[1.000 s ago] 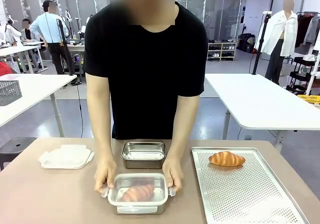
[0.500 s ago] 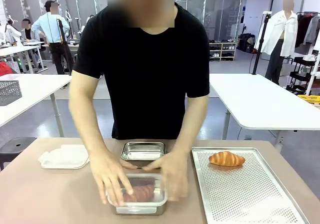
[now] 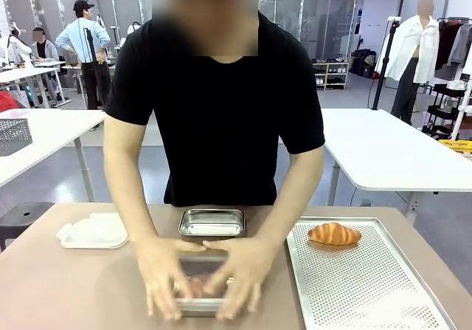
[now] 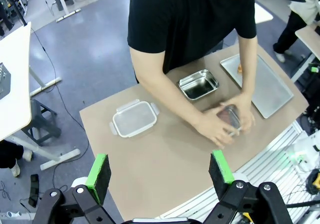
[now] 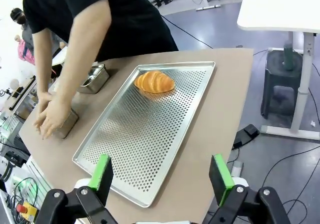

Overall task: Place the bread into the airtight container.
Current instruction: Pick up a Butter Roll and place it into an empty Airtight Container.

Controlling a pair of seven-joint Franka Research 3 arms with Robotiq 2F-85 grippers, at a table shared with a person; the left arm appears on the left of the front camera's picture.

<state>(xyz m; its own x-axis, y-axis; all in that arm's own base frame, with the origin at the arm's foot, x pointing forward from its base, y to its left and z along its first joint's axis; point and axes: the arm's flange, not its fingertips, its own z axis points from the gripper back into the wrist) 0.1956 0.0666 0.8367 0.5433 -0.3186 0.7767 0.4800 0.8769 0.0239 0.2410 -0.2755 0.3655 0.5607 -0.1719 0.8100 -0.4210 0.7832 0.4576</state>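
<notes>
Near airtight container [image 3: 199, 267], desk [image 3: 74, 286] centre: pressed down under the person's hands [image 3: 166, 278], presumably so the lid is sealed; reddish bread is glimpsed inside. A second croissant [image 3: 335, 233] is left on the perforated tray [image 3: 369, 286], right. Left claw [image 4: 159, 170] and right claw [image 5: 162, 171] are held wide apart, empty, clear of the work.
</notes>
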